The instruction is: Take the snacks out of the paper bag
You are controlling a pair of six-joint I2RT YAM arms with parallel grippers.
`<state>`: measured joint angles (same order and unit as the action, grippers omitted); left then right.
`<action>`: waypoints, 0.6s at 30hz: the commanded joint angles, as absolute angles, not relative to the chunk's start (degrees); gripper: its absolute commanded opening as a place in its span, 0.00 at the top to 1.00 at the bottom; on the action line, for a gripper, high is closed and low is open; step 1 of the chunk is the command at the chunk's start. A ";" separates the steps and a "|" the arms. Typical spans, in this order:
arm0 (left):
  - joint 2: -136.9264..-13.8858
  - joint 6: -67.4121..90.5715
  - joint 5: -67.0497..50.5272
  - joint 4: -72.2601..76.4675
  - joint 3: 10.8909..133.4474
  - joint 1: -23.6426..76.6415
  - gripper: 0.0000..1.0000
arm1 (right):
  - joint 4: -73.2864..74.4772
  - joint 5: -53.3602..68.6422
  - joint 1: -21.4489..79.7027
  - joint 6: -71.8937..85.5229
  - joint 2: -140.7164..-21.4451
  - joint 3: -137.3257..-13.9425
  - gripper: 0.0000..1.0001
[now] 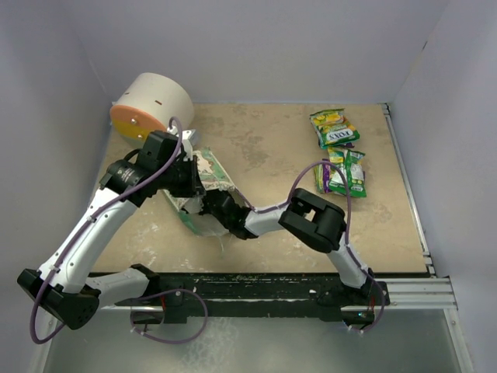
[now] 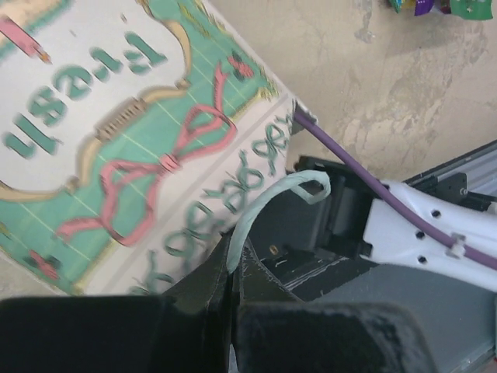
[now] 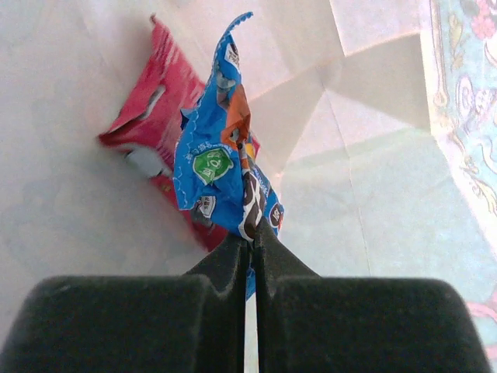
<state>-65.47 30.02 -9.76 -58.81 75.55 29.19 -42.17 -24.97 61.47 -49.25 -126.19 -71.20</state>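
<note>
The green paper bag (image 1: 203, 180) lies on its side at the table's left middle; its green and cream printed front fills the left of the left wrist view (image 2: 124, 132). My left gripper (image 2: 231, 268) is shut on the bag's pale string handle (image 2: 268, 203). My right gripper (image 3: 253, 233) is inside the bag, shut on a blue snack packet (image 3: 217, 167). A red-pink packet (image 3: 151, 124) lies behind it on the bag's pale inside. From above, the right gripper (image 1: 211, 208) is at the bag's mouth. A FOX'S packet (image 1: 335, 127) and green-white and purple packets (image 1: 344, 172) lie at the right back.
A big cream cylinder with an orange face (image 1: 149, 106) lies at the back left, just behind the left arm. Grey walls close the table on three sides. A metal rail (image 1: 408, 186) runs along the right edge.
</note>
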 commanded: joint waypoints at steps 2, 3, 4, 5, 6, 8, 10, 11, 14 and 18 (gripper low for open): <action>-65.48 30.27 -6.85 -55.83 78.08 27.77 1.00 | -40.74 -25.91 63.71 -40.18 -117.15 -64.24 1.00; -65.36 30.30 -7.10 -55.37 77.80 27.51 1.00 | -40.02 -26.07 63.92 -38.63 -115.96 -63.21 1.00; -65.39 30.32 -7.40 -54.91 77.51 27.25 1.00 | -39.20 -26.01 64.02 -37.25 -114.80 -62.19 1.00; -65.39 30.32 -7.82 -54.37 77.22 26.98 1.00 | -38.74 -25.86 64.21 -36.06 -113.42 -60.91 1.00; -65.36 30.28 -8.33 -53.87 77.10 26.67 1.00 | -38.78 -25.00 64.37 -35.02 -111.39 -59.51 1.00; -65.44 29.96 -9.05 -53.16 77.00 26.23 1.00 | -38.90 -23.71 64.54 -32.86 -108.15 -55.82 1.00; -65.46 29.35 -9.47 -52.84 77.00 25.82 1.00 | -38.85 -21.69 64.64 -30.48 -104.90 -53.15 1.00; -65.41 29.03 -9.60 -52.82 77.03 25.69 1.00 | -38.57 -20.73 64.65 -29.84 -103.38 -51.90 1.00; -65.26 28.21 -10.89 -52.66 76.80 25.43 1.00 | -39.39 -16.92 64.69 -27.76 -99.05 -48.07 1.00; -64.70 27.48 -12.17 -52.30 76.43 25.36 1.00 | -39.56 -13.02 64.69 -24.05 -94.18 -44.40 1.00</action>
